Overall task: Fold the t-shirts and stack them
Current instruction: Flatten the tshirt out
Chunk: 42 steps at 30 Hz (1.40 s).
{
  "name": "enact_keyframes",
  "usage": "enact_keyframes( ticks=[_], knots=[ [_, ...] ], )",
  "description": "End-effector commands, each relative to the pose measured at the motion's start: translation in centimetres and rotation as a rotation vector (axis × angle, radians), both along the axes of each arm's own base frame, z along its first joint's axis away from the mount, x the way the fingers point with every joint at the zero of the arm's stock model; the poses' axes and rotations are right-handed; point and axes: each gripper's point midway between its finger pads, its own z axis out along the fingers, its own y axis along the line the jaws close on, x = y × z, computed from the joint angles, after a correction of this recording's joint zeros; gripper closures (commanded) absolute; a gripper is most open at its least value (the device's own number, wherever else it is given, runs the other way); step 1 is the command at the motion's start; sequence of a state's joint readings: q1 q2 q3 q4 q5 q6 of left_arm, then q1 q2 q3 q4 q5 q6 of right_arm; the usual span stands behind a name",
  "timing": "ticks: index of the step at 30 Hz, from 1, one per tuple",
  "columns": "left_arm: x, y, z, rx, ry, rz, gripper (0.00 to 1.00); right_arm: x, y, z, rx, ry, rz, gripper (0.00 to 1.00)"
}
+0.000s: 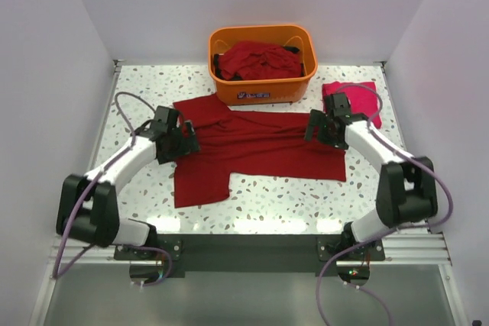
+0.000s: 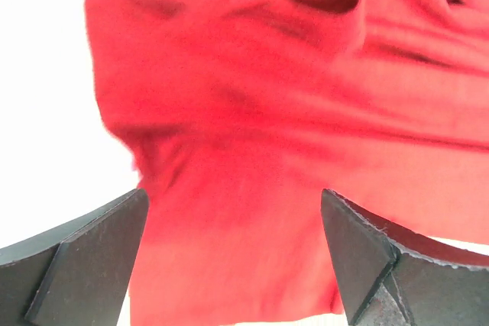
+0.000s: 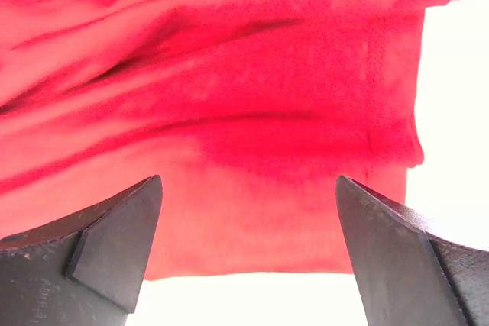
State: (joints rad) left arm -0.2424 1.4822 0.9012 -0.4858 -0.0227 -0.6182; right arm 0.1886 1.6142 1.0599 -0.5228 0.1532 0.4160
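A dark red t-shirt [image 1: 256,146] lies spread and wrinkled across the middle of the table, one sleeve toward the tub. My left gripper [image 1: 187,141] is open at the shirt's left edge; in the left wrist view the cloth [image 2: 260,150] lies between and beyond the spread fingers [image 2: 84,265]. My right gripper [image 1: 312,129] is open at the shirt's right edge; in the right wrist view the cloth [image 3: 252,120] and its hem lie between the spread fingers [image 3: 397,257]. A folded pinkish-red t-shirt [image 1: 357,97] lies at the back right. More dark red shirts [image 1: 258,60] fill the tub.
The orange plastic tub [image 1: 263,89] stands at the back centre, touching the spread shirt's top edge. White walls close in the table on the left, back and right. The speckled tabletop [image 1: 275,196] shows in front of the shirt.
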Motion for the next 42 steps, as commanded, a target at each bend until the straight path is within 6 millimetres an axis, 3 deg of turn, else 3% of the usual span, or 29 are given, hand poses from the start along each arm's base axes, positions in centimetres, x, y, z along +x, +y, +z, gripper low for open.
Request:
enact_keyframes(
  ticks=[1, 5, 8, 10, 13, 24, 26, 27, 29, 34, 42],
  knots=[
    [-4.7, 2.6, 1.0, 0.07, 0.044, 0.088, 0.0, -1.1, 0.2, 3.5, 0.038, -0.104, 0.033, 0.01],
    [-11.0, 2.9, -1.1, 0.09, 0.195, 0.112, 0.0, -3.1, -0.4, 3.6, 0.025, -0.095, 0.028, 0.01],
    [-14.6, 1.6, -1.4, 0.06, 0.239, 0.104, 0.0, -3.6, -0.4, 3.7, 0.039, -0.111, 0.023, 0.01],
    [-16.0, 1.0, -1.5, 0.038, 0.253, 0.13, 0.0, -3.7, -0.3, 3.6, 0.045, -0.114, 0.026, 0.01],
    [-18.1, 1.6, -2.5, 0.047, 0.297, 0.18, 0.02, -4.0, -0.2, 3.2, 0.047, -0.102, 0.026, 0.01],
    [-16.4, 2.6, -2.6, 0.141, 0.289, 0.204, 0.19, -3.6, -0.7, 4.0, 0.026, -0.121, 0.018, 0.01],
    [-15.6, 1.8, -3.1, 0.118, 0.282, 0.181, 0.27, -3.6, -1.0, 4.1, 0.01, -0.123, 0.013, 0.01],
    [-16.3, 0.9, -4.1, 0.074, 0.323, 0.153, 0.3, -3.6, -1.2, 4.2, -0.001, -0.127, 0.013, 0.01],
    [-15.7, -0.2, -4.9, 0.032, 0.316, 0.123, 0.32, -3.8, -1.7, 4.3, -0.024, -0.122, 0.003, 0.01],
    [-16.8, 1.0, -6.7, 0.105, 0.384, 0.148, 0.44, -4.1, -2.1, 4.3, -0.035, -0.117, -0.001, 0.01],
    [-16.4, 2.1, -7.3, 0.158, 0.359, 0.175, 0.53, -4.9, -1.8, 4.3, -0.014, -0.111, 0.009, 0.01]
  ],
)
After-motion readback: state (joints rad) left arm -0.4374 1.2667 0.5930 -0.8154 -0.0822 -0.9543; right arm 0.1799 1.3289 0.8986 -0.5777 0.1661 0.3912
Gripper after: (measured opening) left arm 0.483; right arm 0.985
